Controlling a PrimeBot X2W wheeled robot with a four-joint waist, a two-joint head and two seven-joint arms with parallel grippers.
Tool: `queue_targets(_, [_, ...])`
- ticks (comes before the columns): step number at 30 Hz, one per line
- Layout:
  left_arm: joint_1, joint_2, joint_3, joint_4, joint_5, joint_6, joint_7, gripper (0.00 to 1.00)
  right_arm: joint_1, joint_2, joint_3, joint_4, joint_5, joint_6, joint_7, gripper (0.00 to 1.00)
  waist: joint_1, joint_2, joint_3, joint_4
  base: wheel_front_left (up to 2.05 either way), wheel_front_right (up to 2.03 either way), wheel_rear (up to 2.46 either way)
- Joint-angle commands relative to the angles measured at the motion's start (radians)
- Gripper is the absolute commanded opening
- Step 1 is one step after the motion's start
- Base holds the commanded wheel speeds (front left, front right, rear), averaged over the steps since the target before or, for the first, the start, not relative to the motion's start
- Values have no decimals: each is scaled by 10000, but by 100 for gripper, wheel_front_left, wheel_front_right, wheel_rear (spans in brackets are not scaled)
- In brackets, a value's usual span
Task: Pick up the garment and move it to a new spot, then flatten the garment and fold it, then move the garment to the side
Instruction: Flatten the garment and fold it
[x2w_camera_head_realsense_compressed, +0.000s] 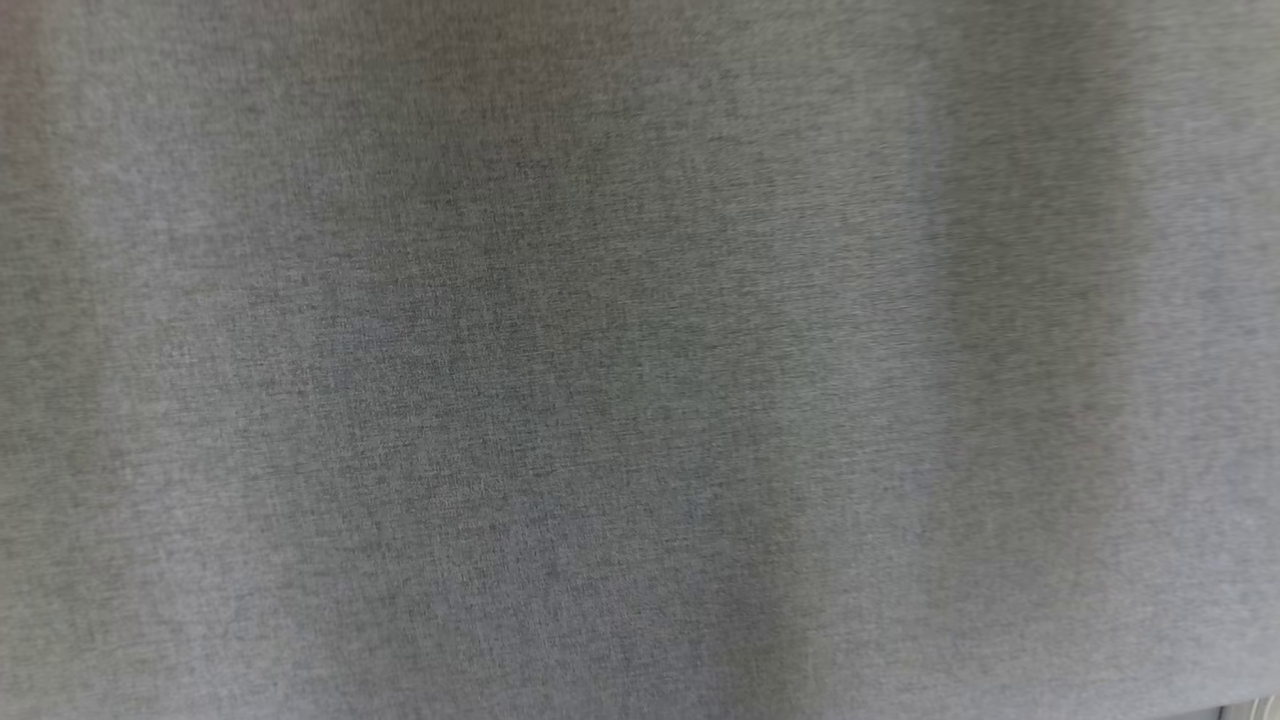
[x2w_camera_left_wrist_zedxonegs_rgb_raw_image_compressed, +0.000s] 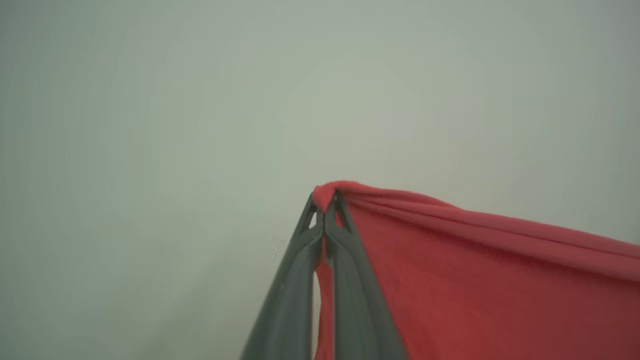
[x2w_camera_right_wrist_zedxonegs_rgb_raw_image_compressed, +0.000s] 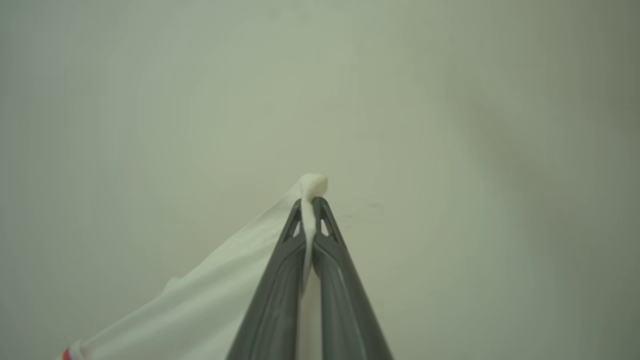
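while both grippers hold it by its ends, the biggest thing to see is a gray cloth (x2w_camera_head_realsense_compressed: 640, 360) in the head view, flat and woven. i think it is the cover of the work place, but i cannot be sure. next comes the garment (x2w_camera_left_wrist_zedxonegs_rgb_raw_image_compressed: 475, 280). it hangs between the two grippers, in front of a plain pale background (x2w_camera_left_wrist_zedxonegs_rgb_raw_image_compressed: 200, 100). the part by the left arm is red, and the part by the right arm is white (x2w_camera_right_wrist_zedxonegs_rgb_raw_image_compressed: 200, 305), with a bit of red at its far low end. it looks soft, thin and light, so i think it will sag and swing, and it could slip out if it is pulled hard. small folds run along its top edge from the left grip. the corners look like the best spots to hold, so it opens wide when it is laid down. the left gripper (x2w_camera_left_wrist_zedxonegs_rgb_raw_image_compressed: 325, 207) is pinched tight on a red corner, with a small bump of cloth poking past the tips. the right gripper (x2w_camera_right_wrist_zedxonegs_rgb_raw_image_compressed: 311, 202) is pinched tight on a white corner in the same way.
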Motion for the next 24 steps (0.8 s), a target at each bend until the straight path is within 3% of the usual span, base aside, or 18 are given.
queue_targets(1, [184, 67, 84, 55, 0, -2, -79, 0, 177, -53, 16, 13, -26, -39, -5, 0, 1, -1, 243, 117, 0, 0, 0])
queue_targets(8, [1085, 115, -237, 205, -244, -529, 25, 0, 1213, -526, 1028, 139, 361, -33, -6, 0, 1, -1, 311, 290, 0, 0, 0])
queue_targets(16, [2715, 173, -726, -134, -933, -766, 267, 0, 2822, -1458, 2017, 535, 1627, -33, 121, 0, 1, -1, -837, 454, 0, 0, 0])
queue_targets(20, [4052, 316, -1018, -658, -1465, -767, 562, 0, 4171, -1923, 2525, 177, 2532, -32, 905, 0, 1, -1, -1792, 555, 0, 0, 0])
queue_targets(24, [6209, 523, -1263, -1624, -2203, -772, 973, 0, 6567, -2412, 2456, -1225, 3490, -32, 2539, 0, 1, -1, -3006, 736, 0, 0, 0])
